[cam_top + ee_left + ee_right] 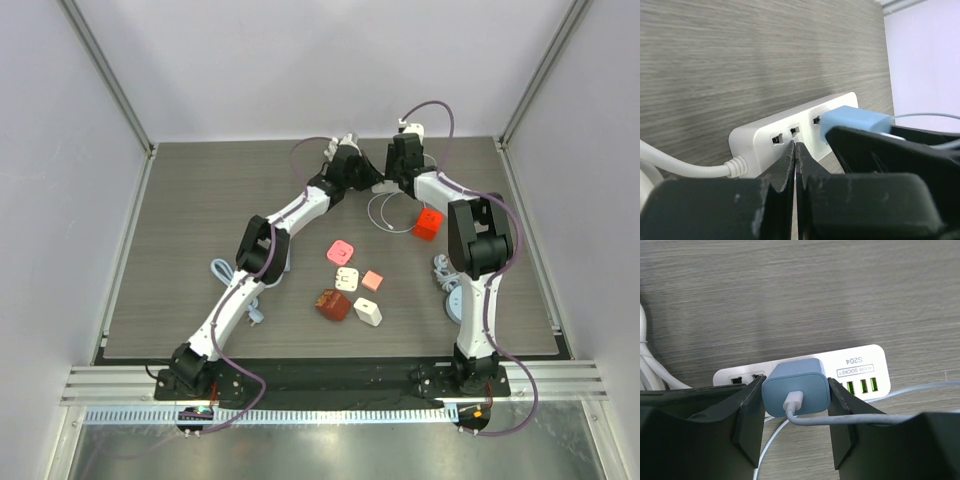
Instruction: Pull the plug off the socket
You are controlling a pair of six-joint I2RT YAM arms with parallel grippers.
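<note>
1. Far back on the grey wooden table (200, 220), a long white plastic power strip (855, 362) lies flat.
2. A light blue square plug (796, 385) is out of its socket, just above the strip, close to three small green slots.
3. The right fingers (747, 410) are partly open and grip the plug, with one finger pressed on each side of it.
4. A thin pale cable (880, 417) comes out of the back of the plug and runs off past one right finger.
5. The left fingers (780, 180) are closed tight with nothing between them.
6. Their tip is right at the side of the strip, by two small slots and just beside the plug. I cannot tell if it touches the strip.
7. A thick white cord (685, 167) leaves one end of the strip.
8. Nearer the arms, small things lie apart on the table: a red cube (428, 223), a flat pink square (341, 250), a dark red block (333, 304) and a white block (368, 312).
</note>
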